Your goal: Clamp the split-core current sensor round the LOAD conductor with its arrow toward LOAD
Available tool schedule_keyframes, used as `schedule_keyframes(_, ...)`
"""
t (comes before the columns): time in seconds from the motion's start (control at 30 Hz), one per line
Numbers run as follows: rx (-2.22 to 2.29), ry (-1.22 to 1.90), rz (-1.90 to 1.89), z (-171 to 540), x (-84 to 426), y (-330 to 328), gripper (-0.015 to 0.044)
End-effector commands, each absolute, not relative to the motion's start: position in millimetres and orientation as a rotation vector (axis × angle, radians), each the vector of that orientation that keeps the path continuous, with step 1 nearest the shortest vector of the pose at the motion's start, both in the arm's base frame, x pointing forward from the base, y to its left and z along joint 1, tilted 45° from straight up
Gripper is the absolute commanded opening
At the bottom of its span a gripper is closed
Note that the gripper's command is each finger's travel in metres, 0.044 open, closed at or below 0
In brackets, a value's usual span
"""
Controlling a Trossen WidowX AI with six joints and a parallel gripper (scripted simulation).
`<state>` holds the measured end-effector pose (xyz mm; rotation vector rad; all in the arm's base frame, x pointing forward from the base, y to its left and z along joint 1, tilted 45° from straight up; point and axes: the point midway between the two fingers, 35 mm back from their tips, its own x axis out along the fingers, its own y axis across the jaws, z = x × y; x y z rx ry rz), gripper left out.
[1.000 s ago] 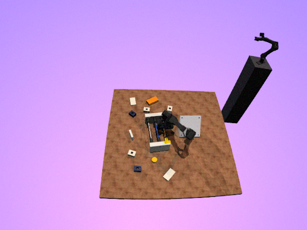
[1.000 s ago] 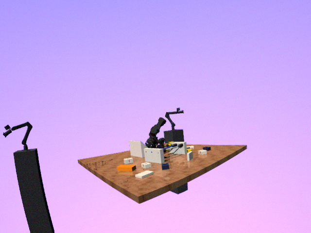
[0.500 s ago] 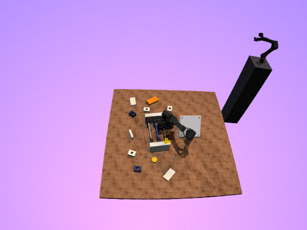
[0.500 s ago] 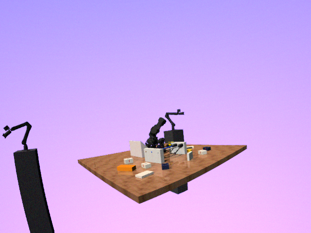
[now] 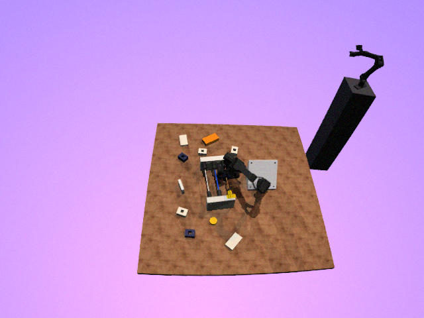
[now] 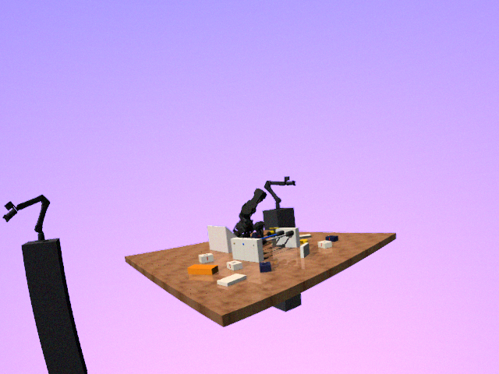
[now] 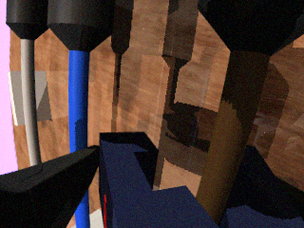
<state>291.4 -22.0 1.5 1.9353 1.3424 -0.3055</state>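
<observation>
The dark blue sensor [image 7: 138, 204] is off the table and spread open, one half on each side of the brown conductor [image 7: 233, 123] [image 5: 227, 183]. A red mark shows on its left side; its direction is not legible. My gripper [image 7: 177, 165] [image 5: 228, 175] is set wide, with the left finger against the sensor's outer side; the right finger is hidden. It appears to hold the sensor between the fingers. A yellow marker [image 5: 230, 195] stands at the near end of the brown conductor; its lettering is not legible.
The blue conductor [image 7: 78, 104] [image 5: 216, 181] and pale conductor [image 7: 28, 85] [image 5: 207, 181] run left of the sensor. White end blocks [image 5: 220, 204] [image 6: 246, 249] bear the conductors. A grey plate [image 5: 264, 167], an orange block [image 5: 210, 138] and several small white and navy blocks lie around.
</observation>
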Motion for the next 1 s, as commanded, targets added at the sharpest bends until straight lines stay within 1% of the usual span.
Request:
schedule_keyframes(0.0,1.931,1.358,-0.289,2.5,292.6,-16.2,0.0440)
schedule_keyframes(0.73,1.931,1.358,-0.289,2.6,292.6,-16.2,0.0440)
schedule_keyframes(0.97,1.935,1.342,-0.305,1.5,291.4,-22.0,0.0393)
